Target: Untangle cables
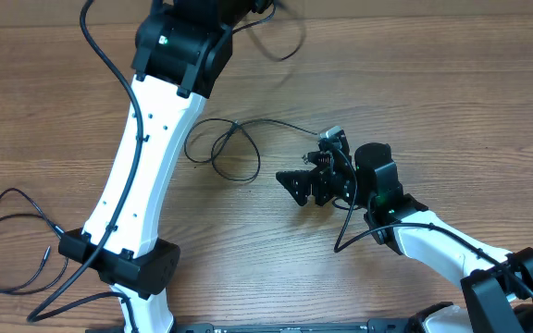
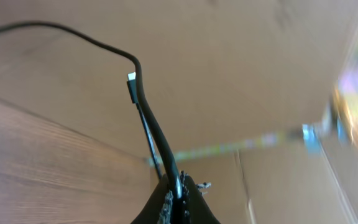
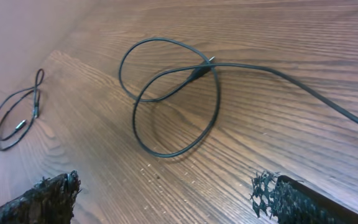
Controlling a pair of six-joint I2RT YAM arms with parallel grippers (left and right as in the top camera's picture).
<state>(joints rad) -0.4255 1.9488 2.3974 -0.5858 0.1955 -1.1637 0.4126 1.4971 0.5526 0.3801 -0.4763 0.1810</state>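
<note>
Arguably, the left gripper (image 2: 178, 186) pinched a cable (image 2: 152, 124) at lower centre while the right gripper (image 3: 166, 186) stood spread, where closing on the loop (image 3: 199, 70) at its upper-centre crossing risked tightening it.

brown wood-grain table (image 1: 452, 83), plain tan wall (image 2: 229, 56) behind, soft even indoor light
</note>
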